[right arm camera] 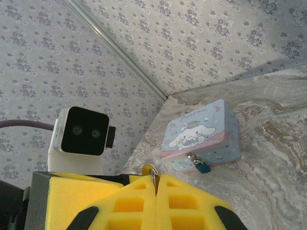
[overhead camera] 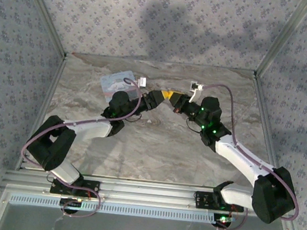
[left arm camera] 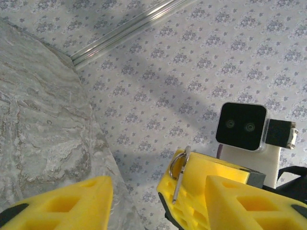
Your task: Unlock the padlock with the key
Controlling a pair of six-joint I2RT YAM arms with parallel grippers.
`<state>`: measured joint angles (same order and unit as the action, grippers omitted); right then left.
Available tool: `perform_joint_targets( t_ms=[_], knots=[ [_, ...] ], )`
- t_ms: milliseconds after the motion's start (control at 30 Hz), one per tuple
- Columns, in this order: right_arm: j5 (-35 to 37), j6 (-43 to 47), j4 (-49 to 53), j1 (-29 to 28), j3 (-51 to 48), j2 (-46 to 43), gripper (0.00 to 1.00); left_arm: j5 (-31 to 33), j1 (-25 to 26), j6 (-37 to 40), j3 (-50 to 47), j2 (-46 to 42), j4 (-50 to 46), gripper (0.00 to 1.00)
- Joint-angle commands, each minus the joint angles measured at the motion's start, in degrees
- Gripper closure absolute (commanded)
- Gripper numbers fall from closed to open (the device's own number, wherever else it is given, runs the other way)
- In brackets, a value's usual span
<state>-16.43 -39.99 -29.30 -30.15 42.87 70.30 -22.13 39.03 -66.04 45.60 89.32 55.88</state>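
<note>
Walls: pale grey-blue paper with a small repeating floral print, on the back and both sides.
Surface: marbled grey-beige stone pattern, matte.
Frame: silvery metal rails along the near edge; slim metal strips up the corners.
Light: soft and even; a broad dim shadow on the back wall.

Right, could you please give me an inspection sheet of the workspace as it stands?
Surface: marble-patterned table.
Job's things: padlock hangs at the clasp of the pale blue tin; key is off the table, in a grip.
Clutter: nothing seen.
Grippers: right gripper shut on the key; left gripper open, its fingers either side of the key.
Cables: purple cables loop along both arms.
Surroundings: patterned walls; metal rail at the near edge.
</note>
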Motion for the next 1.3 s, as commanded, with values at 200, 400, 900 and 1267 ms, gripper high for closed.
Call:
perform_joint_targets(
  t_ms=[200,400,900,1267],
  knots=[
    [1.3,-2.3,-0.7,-0.6,-1.1,0.6,1.00,0.4,0.4,0.1,2.4,0.3,2.6,0.71],
    [1.0,-2.5,-0.5,-0.7,-1.1,0.7,1.00,0.5,0.4,0.6,2.5,0.2,1.7,0.83],
    [-13.5,8.3,4.4,8.4,-3.1,-4.3,0.64,-9.0,-3.4,12.4,7.2,-5.3,-18.5,1.00],
    [-49.2,39.1,27.1,16.7,5.5,-5.3,0.52,-22.0,-4.5,61.1,36.6,-5.0,-90.9,1.00]
  ],
)
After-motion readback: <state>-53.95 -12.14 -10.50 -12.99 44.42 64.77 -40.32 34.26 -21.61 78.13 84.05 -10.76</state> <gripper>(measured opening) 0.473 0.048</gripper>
